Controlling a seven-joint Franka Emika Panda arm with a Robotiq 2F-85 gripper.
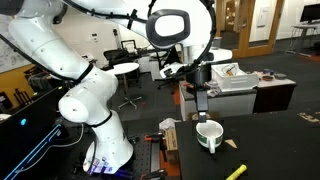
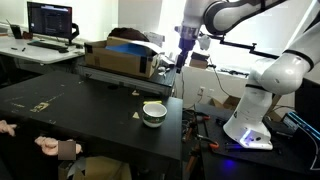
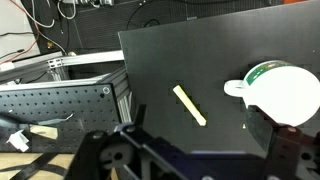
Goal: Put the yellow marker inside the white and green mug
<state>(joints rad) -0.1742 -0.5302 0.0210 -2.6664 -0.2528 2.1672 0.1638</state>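
The yellow marker (image 3: 190, 105) lies flat on the black table (image 3: 190, 45), beside the white and green mug (image 3: 283, 92). In an exterior view the marker (image 1: 235, 172) lies near the table's front edge and the mug (image 1: 208, 136) stands upright behind it. The mug also shows in an exterior view (image 2: 153, 113), where the marker lies just beyond it. My gripper (image 3: 195, 150) is open and empty. It hangs well above the table, off to the mug's side, and also shows in an exterior view (image 2: 180, 60).
A small tan scrap (image 1: 232, 143) lies beside the mug. A tan box (image 2: 120, 58) with things on it stands at the table's back. The table's edge runs by a perforated metal bench (image 3: 60, 100). The robot base (image 1: 105, 140) stands beside the table.
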